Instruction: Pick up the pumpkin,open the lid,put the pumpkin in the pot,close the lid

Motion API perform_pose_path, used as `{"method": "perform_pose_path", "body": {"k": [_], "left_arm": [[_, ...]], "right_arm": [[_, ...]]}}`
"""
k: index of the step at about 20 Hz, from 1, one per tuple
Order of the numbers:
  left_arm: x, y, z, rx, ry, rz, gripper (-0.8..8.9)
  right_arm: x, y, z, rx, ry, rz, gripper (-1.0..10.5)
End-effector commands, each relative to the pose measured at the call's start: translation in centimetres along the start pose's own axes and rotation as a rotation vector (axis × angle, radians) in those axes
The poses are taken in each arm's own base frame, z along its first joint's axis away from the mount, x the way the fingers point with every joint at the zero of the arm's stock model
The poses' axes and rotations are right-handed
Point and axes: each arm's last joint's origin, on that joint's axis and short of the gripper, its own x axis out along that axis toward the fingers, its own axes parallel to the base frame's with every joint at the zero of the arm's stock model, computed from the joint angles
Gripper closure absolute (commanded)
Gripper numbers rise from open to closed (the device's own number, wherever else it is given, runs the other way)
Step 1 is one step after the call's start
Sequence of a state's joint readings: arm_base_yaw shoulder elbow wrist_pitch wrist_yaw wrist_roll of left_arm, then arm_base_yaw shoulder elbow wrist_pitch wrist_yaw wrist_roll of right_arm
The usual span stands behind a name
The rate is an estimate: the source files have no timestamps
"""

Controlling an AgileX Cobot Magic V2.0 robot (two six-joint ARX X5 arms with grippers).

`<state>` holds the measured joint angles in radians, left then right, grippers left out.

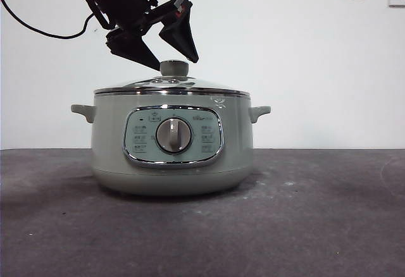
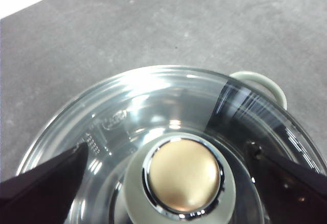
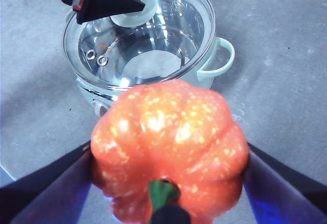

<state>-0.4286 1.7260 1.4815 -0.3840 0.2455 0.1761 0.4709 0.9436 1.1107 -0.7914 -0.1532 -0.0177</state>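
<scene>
Pumpkin (image 3: pixel 168 150) and lid (image 1: pixel 171 86) are being handled by separate arms here, and we are reading the arrangement as a division of labour. We are seeing the right gripper (image 3: pixel 166 183) clamping the pumpkin between both jaws and holding it high in the air, above and to one side of the pot (image 1: pixel 172 147), presumably so that the way stays clear until the pot is opened. The pumpkin's short stem-to-base axis is lying roughly along the gripper's reach, with the green stem (image 3: pixel 162 192) pointing back toward the wrist camera and the rounded base facing the pot. We are seeing the left gripper (image 1: pixel 171 52) hanging just above the lid's knob (image 2: pixel 183 177), its jaws spread wide, one to each side of the knob and touching nothing. The lid is sitting level and closed on the pot, knob pointing straight up, which we are judging suits a grasp from above. The pot is standing upright on the grey table (image 1: pixel 329 214).
</scene>
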Motion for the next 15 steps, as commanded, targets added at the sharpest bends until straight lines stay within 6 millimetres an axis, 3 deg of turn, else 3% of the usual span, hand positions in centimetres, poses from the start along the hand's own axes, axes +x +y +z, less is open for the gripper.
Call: {"method": "perform_pose_path", "body": {"k": [1,6,9,12,15], "left_arm": [[0.72,-0.19,-0.47,0.007,0.035,-0.01,1.06],[1.44,-0.76,-0.94,0.008,0.075,-0.026,1.11],[1.45,-0.77,-0.89,0.009,0.07,-0.026,3.34],[1.45,-0.76,-0.88,0.009,0.069,-0.024,6.41],[1.45,-0.76,-0.87,0.009,0.068,-0.024,7.94]], "right_arm": [[-0.05,0.01,0.09,0.007,-0.011,-0.004,9.6],[-0.05,0.01,0.15,0.006,-0.017,-0.004,9.6],[-0.05,0.01,0.15,0.006,-0.016,-0.004,9.6],[-0.05,0.01,0.14,0.006,-0.016,-0.004,9.6],[-0.05,0.0,0.14,0.006,-0.016,-0.006,9.6]]}}
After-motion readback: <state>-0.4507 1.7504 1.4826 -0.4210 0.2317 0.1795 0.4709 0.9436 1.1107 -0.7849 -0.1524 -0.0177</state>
